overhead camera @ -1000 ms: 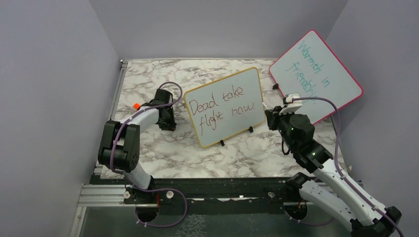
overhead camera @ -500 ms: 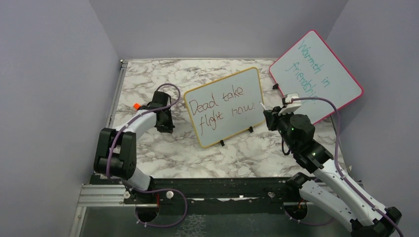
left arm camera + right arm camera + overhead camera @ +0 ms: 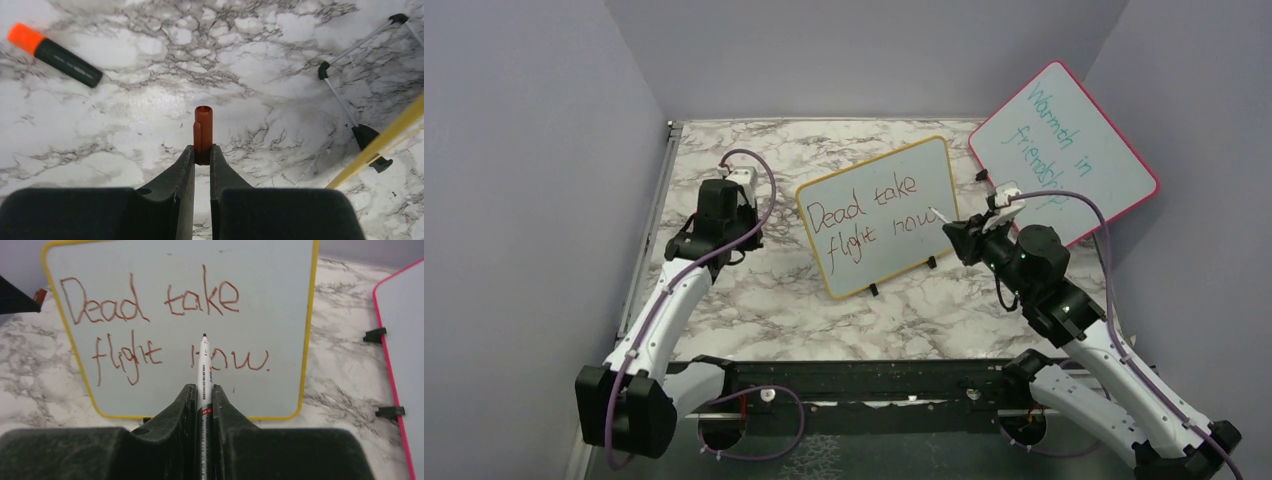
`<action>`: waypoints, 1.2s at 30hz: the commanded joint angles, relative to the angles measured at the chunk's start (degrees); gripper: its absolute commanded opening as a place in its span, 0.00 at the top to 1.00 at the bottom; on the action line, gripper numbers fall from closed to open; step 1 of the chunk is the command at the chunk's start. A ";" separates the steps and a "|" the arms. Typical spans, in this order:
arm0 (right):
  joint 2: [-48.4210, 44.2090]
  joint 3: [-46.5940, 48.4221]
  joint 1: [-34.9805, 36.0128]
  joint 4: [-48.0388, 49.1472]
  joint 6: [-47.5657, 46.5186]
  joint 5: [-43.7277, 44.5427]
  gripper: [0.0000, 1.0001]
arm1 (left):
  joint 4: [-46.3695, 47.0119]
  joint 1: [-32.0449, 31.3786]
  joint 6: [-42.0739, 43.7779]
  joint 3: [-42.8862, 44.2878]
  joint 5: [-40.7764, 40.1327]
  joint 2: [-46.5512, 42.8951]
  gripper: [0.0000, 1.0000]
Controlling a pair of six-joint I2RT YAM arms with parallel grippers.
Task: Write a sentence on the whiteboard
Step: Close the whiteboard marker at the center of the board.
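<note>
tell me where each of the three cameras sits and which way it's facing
Top external: high above and behind the arm bases, looking down at the marble table; both arms, the yellow-framed whiteboard and the pink-framed board show.
Left wrist: on the left arm, looking down at the table; its left claw pinches a brown marker cap, with an orange-capped marker beyond.
Right wrist: on the right arm, facing the whiteboard's sentence; its right claw grips a white marker.
Shared: the whiteboard's yellow frame appears in all three views.
</note>
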 commanded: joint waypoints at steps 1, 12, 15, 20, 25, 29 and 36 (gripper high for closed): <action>0.73 6.61 -0.18 -3.12 -2.37 -8.88 1.00 | 0.44 -1.40 7.95 3.74 3.17 -6.50 1.00; 4.93 13.17 -0.23 -7.50 -6.20 -26.08 1.00 | 0.36 -8.99 22.59 4.72 18.04 -19.13 1.00; 6.00 14.47 -0.23 -7.44 -8.07 -28.86 0.99 | 0.32 -13.48 26.03 3.40 17.39 -19.28 1.00; 7.93 17.02 -0.23 -8.84 -9.29 -34.65 0.99 | 0.05 -20.85 30.52 2.41 15.25 -17.97 1.00; 8.98 17.67 -0.22 -8.93 -9.58 -40.04 1.00 | 0.10 -26.12 35.03 2.77 13.89 -16.86 1.00; 10.31 17.69 -0.23 -8.73 -9.75 -45.21 1.00 | 0.01 -28.89 38.55 2.84 13.21 -15.99 1.00; 12.61 17.50 -0.16 -7.05 -9.18 -52.86 1.00 | 0.10 -32.50 44.72 2.50 13.52 -15.45 1.00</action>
